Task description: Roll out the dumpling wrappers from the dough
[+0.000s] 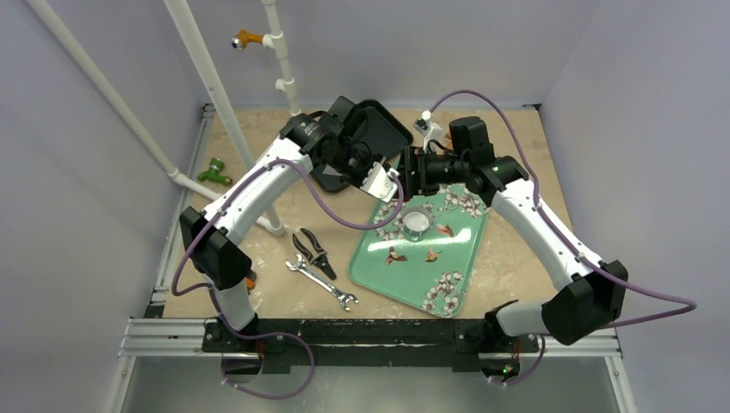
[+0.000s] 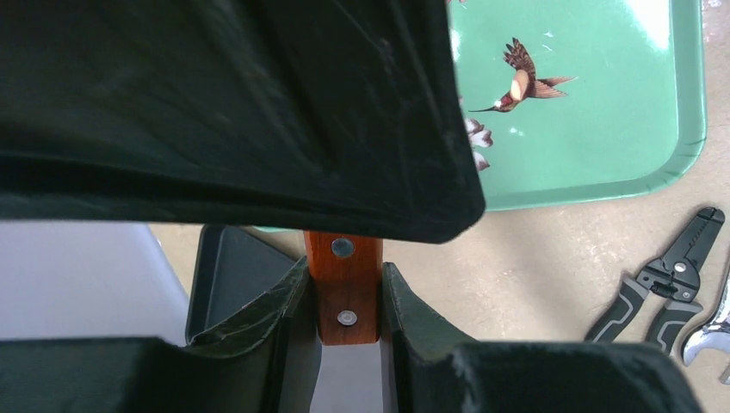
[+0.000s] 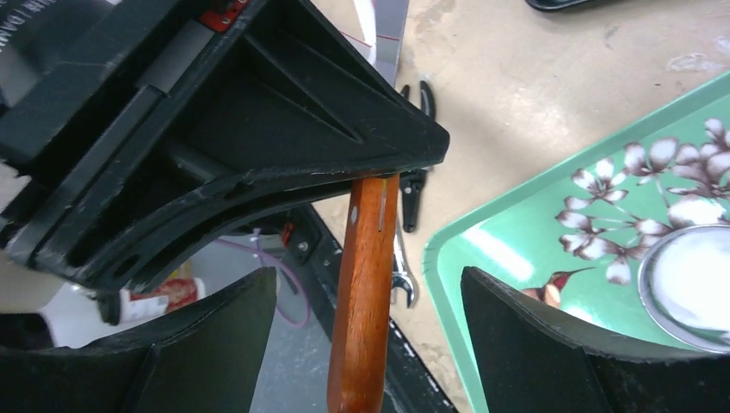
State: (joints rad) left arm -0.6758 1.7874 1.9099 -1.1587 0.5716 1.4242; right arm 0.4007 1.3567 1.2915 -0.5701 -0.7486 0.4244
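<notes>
On the green tray (image 1: 469,249), toward its far end, you've got the dumpling wrapper (image 1: 417,224) — white, roundish, lying flat inside the metal ring (image 1: 417,212), so no long axis or heading to call. From the right wrist it's cut off by the frame edge and partly behind a finger. Your left gripper (image 2: 344,274) is clamped on the wooden handle (image 3: 366,327) of a riveted tool, the handle running straight out between the fingers. The blade is mostly hidden, just a pale plate in the top view. Your right gripper (image 3: 370,288) is spread, one finger each side of that handle with gaps both sides — not touching it. A dark shape blocks most of the left wrist view, can't tell what it is. The table (image 1: 516,258) is tan with white smears; pliers (image 1: 314,252) and wrench (image 1: 325,284) lie left of the green tray, black tray (image 1: 383,129) at the back. Pale walls, white pipes (image 1: 207,77) on the left
</notes>
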